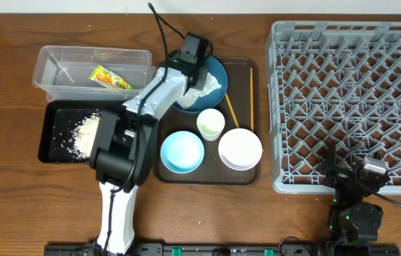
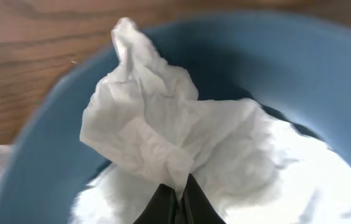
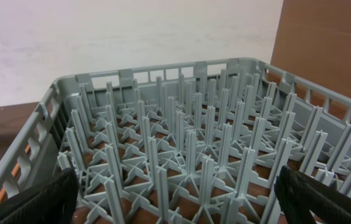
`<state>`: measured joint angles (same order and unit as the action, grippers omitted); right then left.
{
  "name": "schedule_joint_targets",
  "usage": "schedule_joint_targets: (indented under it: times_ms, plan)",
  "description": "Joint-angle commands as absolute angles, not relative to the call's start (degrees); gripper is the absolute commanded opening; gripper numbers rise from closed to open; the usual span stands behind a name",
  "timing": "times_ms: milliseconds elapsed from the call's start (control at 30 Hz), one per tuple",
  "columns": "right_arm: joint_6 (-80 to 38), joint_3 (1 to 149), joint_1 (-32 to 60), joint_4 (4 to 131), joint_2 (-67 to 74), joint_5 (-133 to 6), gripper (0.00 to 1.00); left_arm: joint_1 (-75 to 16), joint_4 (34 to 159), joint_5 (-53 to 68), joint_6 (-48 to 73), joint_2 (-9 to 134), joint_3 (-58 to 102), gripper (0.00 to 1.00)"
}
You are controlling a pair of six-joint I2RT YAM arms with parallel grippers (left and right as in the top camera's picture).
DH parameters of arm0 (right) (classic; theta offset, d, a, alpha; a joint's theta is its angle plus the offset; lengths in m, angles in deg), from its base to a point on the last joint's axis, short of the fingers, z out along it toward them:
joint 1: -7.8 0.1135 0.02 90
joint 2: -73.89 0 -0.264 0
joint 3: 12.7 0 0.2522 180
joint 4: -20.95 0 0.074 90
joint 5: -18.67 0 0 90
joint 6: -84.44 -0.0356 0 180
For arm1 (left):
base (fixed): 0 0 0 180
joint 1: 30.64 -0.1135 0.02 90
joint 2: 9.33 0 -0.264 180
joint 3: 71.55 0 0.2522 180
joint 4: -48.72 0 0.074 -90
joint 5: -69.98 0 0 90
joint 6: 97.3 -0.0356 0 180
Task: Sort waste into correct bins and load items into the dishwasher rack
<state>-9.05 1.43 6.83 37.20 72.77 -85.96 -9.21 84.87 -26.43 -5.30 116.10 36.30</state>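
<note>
A crumpled white tissue (image 2: pixel 163 124) lies on the dark blue plate (image 2: pixel 275 68), and my left gripper (image 2: pixel 182 186) is shut on a fold of it. From overhead, the left gripper (image 1: pixel 202 80) sits over the plate (image 1: pixel 218 71) at the back of the brown tray. The snack wrapper (image 1: pixel 110 77) is in the clear tub (image 1: pixel 58 57). Rice scraps (image 1: pixel 87 133) lie in the black tray (image 1: pixel 52 135). My right gripper (image 1: pixel 350 174) hangs open at the front edge of the grey rack (image 1: pixel 350 99), its jaws wide apart with nothing between them (image 3: pixel 178 199).
On the brown serving tray (image 1: pixel 247 71) stand a light blue bowl (image 1: pixel 182 151), a white bowl (image 1: pixel 240 148) and a small pale cup (image 1: pixel 210 124). Chopsticks (image 1: pixel 231 110) lie beside the cup. The rack's pegs (image 3: pixel 188 155) hold nothing.
</note>
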Motion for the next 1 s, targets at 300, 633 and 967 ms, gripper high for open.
schedule_joint_targets:
  times_ms: [300, 633, 967]
  plan:
    - [-9.77, 1.38, 7.46, 37.5, 72.77, -86.27, 0.99, -9.38, 90.79, -27.13, -0.93, 104.56, 36.19, 0.1]
    - [-9.77, 1.38, 7.46, 37.5, 72.77, -86.27, 0.99, -9.38, 92.21, -27.11, 0.56, 104.56, 36.19, 0.17]
    - [-9.77, 1.38, 7.46, 37.5, 72.77, -86.27, 0.99, -9.34, 93.35, -22.43, 0.56, 104.58, 36.19, 0.17]
